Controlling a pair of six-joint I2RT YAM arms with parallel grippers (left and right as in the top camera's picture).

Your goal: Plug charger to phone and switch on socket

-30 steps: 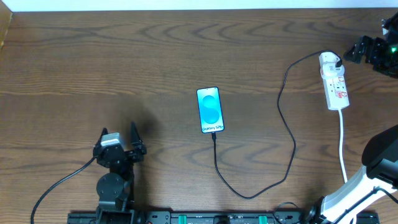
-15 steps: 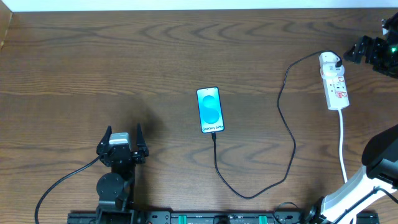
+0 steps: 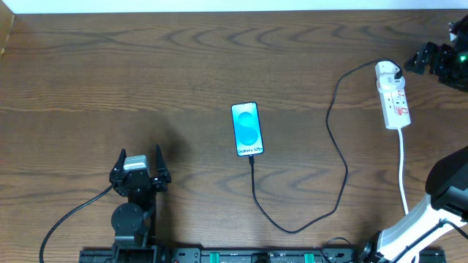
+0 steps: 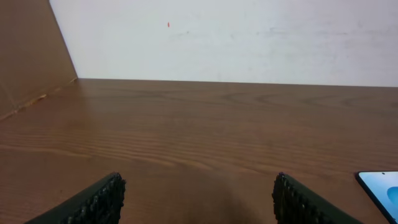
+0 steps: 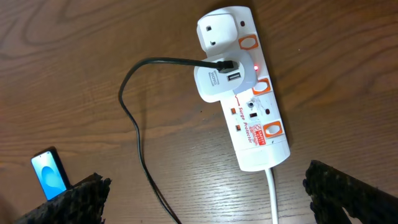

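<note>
The phone (image 3: 247, 129) lies flat mid-table, blue screen up; it also shows in the left wrist view (image 4: 380, 188) and the right wrist view (image 5: 50, 173). The black charger cable (image 3: 338, 157) runs from the phone's near end in a loop to the white adapter (image 5: 219, 80) plugged into the white socket strip (image 3: 393, 96), which also shows in the right wrist view (image 5: 256, 124). A small red light glows on the strip beside the adapter. My right gripper (image 3: 428, 58) is open and empty, just right of the strip's far end. My left gripper (image 3: 139, 162) is open and empty at the near left.
The strip's thick white cord (image 3: 403, 164) runs toward the near edge at the right. A brown board (image 4: 28, 56) stands along the table's left edge, and a white wall (image 4: 249, 37) stands behind the table.
My left gripper has swung slightly side to side. The right arm, phone, cable and strip have not moved.
</note>
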